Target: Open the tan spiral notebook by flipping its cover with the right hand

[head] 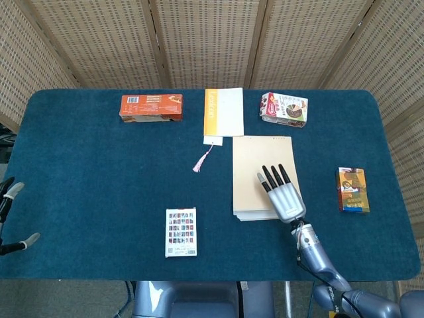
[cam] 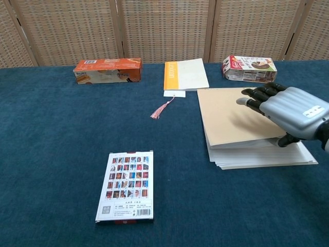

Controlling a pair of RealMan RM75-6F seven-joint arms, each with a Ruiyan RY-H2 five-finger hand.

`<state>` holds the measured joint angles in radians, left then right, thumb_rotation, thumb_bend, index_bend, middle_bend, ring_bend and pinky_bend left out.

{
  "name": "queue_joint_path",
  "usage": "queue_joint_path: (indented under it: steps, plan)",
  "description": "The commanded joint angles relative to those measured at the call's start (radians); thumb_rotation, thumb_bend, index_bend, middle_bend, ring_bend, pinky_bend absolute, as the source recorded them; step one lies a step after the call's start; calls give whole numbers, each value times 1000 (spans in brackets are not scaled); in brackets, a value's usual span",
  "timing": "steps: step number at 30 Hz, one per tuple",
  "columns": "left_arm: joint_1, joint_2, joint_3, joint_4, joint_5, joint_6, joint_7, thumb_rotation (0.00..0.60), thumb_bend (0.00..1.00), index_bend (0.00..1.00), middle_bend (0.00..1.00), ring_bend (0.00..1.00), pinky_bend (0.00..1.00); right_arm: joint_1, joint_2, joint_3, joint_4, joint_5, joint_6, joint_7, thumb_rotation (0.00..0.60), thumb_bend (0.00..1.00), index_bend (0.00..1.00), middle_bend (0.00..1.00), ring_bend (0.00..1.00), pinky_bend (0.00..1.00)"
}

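Observation:
The tan notebook (head: 255,165) lies right of the table's centre, its spiral edge toward the far side. My right hand (head: 283,195) is over its near right part. In the chest view my right hand (cam: 290,113) holds the tan cover (cam: 226,116), with the fingers on top and the thumb beneath. The cover's near edge is lifted off the white pages (cam: 267,154). Only the fingertips of my left hand (head: 10,192) show, at the far left edge of the head view, apart and holding nothing.
An orange box (head: 151,107), a white book with an orange spine (head: 224,112) and pink tassel (head: 202,159), and a snack box (head: 283,109) line the far side. A card pack (head: 181,232) lies near centre-left. A small box (head: 352,189) sits right.

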<state>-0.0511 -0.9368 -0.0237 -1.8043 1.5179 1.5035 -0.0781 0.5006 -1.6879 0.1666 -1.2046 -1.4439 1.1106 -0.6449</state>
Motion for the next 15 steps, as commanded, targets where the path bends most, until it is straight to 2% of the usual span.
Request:
queue_joint_path:
  steps: [1, 6, 8, 9, 11, 13, 15]
  plan:
    - [-1, 1, 0, -1, -1, -2, -1, 600, 0, 0, 0, 0, 0, 10, -1, 7, -7, 19, -11, -20, 600, 466, 0, 0, 0, 0]
    - [0, 2, 1, 0, 0, -2, -5, 600, 0, 0, 0, 0, 0, 24, -12, 22, -6, 64, -28, -49, 600, 466, 0, 0, 0, 0]
    - [0, 3, 1, 0, -1, -2, -7, 600, 0, 0, 0, 0, 0, 27, -15, 23, -6, 78, -33, -55, 600, 466, 31, 17, 1, 0]
    - [0, 3, 0, 0, -1, -2, -8, 600, 0, 0, 0, 0, 0, 29, -16, 24, -6, 80, -33, -56, 600, 466, 94, 68, 25, 0]
    - [0, 4, 0, 0, -2, -2, -10, 600, 0, 0, 0, 0, 0, 33, -20, 21, 1, 70, -21, -45, 600, 473, 269, 225, 147, 34]
    - [-1, 5, -1, 1, -4, -4, -12, 600, 0, 0, 0, 0, 0, 38, -27, 10, 23, 38, 2, -12, 600, 513, 445, 406, 327, 183]
    - [-2, 6, -1, 1, -4, -5, -13, 600, 0, 0, 0, 0, 0, 42, -35, -3, 51, 9, 23, 14, 600, 586, 556, 526, 446, 351]
